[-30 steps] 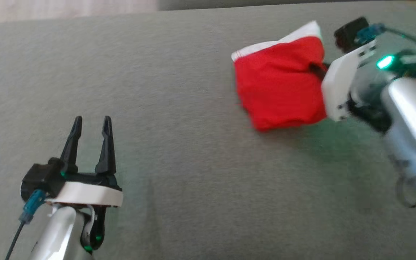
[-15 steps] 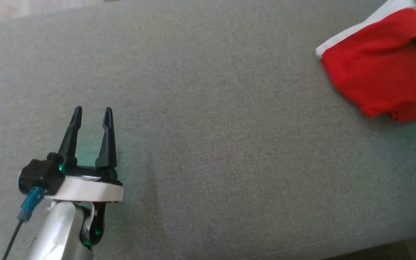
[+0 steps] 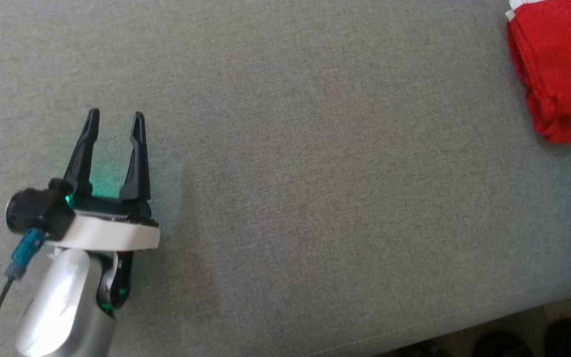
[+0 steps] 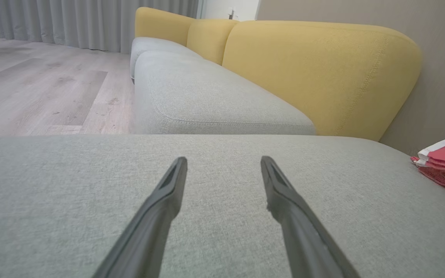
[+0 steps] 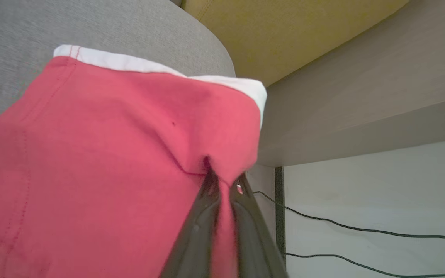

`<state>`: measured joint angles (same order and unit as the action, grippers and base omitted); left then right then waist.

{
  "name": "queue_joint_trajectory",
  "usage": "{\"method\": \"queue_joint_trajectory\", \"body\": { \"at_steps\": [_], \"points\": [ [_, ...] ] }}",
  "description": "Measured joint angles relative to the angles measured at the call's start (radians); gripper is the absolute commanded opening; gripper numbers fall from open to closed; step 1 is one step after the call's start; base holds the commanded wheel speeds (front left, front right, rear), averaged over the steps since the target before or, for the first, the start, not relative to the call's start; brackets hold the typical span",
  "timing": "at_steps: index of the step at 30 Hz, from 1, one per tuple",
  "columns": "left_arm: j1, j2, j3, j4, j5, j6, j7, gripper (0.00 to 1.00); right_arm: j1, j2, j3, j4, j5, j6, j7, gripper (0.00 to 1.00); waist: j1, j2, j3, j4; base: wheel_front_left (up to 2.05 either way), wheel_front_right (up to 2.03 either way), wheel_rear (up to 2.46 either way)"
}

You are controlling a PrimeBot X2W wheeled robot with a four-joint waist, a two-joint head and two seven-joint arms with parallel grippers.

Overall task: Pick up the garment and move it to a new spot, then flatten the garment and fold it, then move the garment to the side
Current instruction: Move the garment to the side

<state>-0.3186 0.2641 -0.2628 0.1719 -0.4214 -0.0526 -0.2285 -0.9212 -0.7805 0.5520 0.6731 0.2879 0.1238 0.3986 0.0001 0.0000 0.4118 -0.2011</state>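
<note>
Folded red garment point(image 5: 102, 162) with white trim, at grey cushion's corner

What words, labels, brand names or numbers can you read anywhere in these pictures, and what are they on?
None: no readable text in any view.
The red garment shows plain cloth, stitching and a white band, with no print or tag.
The grey cushion, the yellow backrest, the left gripper and the right gripper carry no lettering.

A grey-seated sofa point(image 4: 207, 100) with yellow backrests point(image 4: 315, 73) lines a beige wall point(image 4: 439, 69), pale wood floor point(image 4: 33, 88) alongside.
</note>
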Motion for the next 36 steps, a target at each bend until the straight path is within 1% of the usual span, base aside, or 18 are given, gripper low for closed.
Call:
{"method": "queue_joint_trajectory", "body": {
  "at_steps": [3,4,5,6,7,8,12,16,17,19,20,21,22,24,28,31,33,36],
  "points": [
    [-0.017,0.003,-0.001,-0.011,0.0,0.0,0.007,1.0,0.0,0.021,-0.019,0.031,-0.036,0.0,-0.022,0.0,0.0001,0.0,0.012,-0.005,0.0,0.0,0.0],
    [-0.023,0.004,-0.002,-0.012,0.0,0.0,0.009,1.0,0.0,0.03,-0.027,0.043,-0.05,0.0,-0.026,0.08,0.0,0.0,0.015,-0.006,0.0,0.0,0.0],
    [-0.027,0.005,-0.002,-0.013,0.0,0.0,0.009,1.0,0.0,0.039,-0.041,0.052,-0.067,0.0,-0.036,0.2,0.0,0.0,0.016,-0.007,0.0,0.0,0.0],
    [-0.03,0.006,-0.003,-0.014,0.0,0.0,0.009,1.0,-0.001,0.047,-0.057,0.061,-0.081,0.0,-0.043,0.42,0.0001,0.0,0.016,-0.008,0.0,0.0,0.0],
    [-0.03,0.006,-0.003,-0.014,0.0,0.0,0.009,1.0,-0.002,0.056,-0.074,0.072,-0.09,0.0,-0.047,0.87,0.0001,0.0,0.016,-0.009,0.0,0.0,0.0],
    [-0.03,0.006,-0.005,-0.014,0.0,0.0,0.009,1.0,-0.004,0.064,-0.088,0.082,-0.102,0.0,-0.051,1.0,0.0,0.0,0.014,-0.01,0.0,0.0,0.0],
    [-0.029,0.006,-0.015,-0.008,0.0,0.0,0.009,1.0,-0.004,0.091,-0.108,0.104,-0.14,0.0,-0.078,1.0,0.0,0.0,-0.008,-0.009,0.0,0.0,0.0],
    [-0.019,0.002,-0.019,0.016,-0.001,0.002,0.006,1.0,0.007,0.125,-0.128,0.104,-0.137,0.0,-0.131,1.0,-0.0001,0.0,-0.051,-0.006,0.0,0.0,0.0],
    [-0.012,0.0,-0.018,0.022,-0.001,0.003,0.002,1.0,0.013,0.14,-0.137,0.098,-0.13,0.0,-0.15,1.0,-0.0001,0.0,-0.066,-0.005,0.0,0.0,0.0],
    [0.028,-0.014,-0.013,0.041,-0.012,0.014,-0.007,1.0,0.042,0.202,-0.168,0.059,-0.089,0.0,-0.22,1.0,-0.0002,0.0,-0.114,0.001,0.0,0.0,0.0],
    [0.028,-0.014,-0.013,0.041,-0.012,0.014,-0.007,1.0,0.042,0.202,-0.168,0.059,-0.089,0.0,-0.22,1.0,-0.0002,0.0,-0.114,0.001,0.0,0.0,0.0],
    [0.066,-0.028,-0.006,0.055,-0.022,0.019,-0.012,1.0,0.085,0.255,-0.198,0.019,-0.047,0.0,-0.275,1.0,-0.0003,0.0,-0.15,0.007,0.0,0.0,0.0],
    [0.087,-0.033,-0.002,0.061,-0.027,0.021,-0.012,1.0,0.117,0.283,-0.214,-0.003,-0.026,0.0,-0.303,1.0,-0.0003,0.0,-0.17,0.012,0.0,0.0,0.0],
    [0.125,-0.036,0.002,0.075,-0.035,0.022,-0.016,1.0,0.195,0.325,-0.239,-0.049,-0.014,0.0,-0.345,1.0,-0.0003,0.0,-0.209,0.022,0.0,0.0,0.0],
    [0.192,-0.038,0.007,0.089,-0.037,0.029,-0.019,1.0,0.38,0.392,-0.323,-0.132,0.002,0.0,-0.428,1.0,-0.0005,0.0,-0.279,0.053,0.0,0.0,0.0],
    [0.227,-0.037,0.02,0.091,-0.037,0.039,-0.02,1.0,0.511,0.452,-0.371,-0.207,-0.012,0.0,-0.469,1.0,-0.0004,0.0,-0.32,0.084,0.0,0.0,0.0],
    [0.249,-0.035,0.039,0.089,-0.037,0.047,-0.02,1.0,0.59,0.494,-0.386,-0.258,-0.027,0.0,-0.481,1.0,-0.0004,0.0001,-0.343,0.106,0.0,0.0,0.0],
    [0.281,-0.029,0.049,0.088,-0.037,0.053,-0.021,1.0,0.687,0.539,-0.395,-0.321,-0.055,0.0,-0.484,1.0,-0.0004,0.0,-0.373,0.135,0.0,0.0,0.0]
  ]
}}
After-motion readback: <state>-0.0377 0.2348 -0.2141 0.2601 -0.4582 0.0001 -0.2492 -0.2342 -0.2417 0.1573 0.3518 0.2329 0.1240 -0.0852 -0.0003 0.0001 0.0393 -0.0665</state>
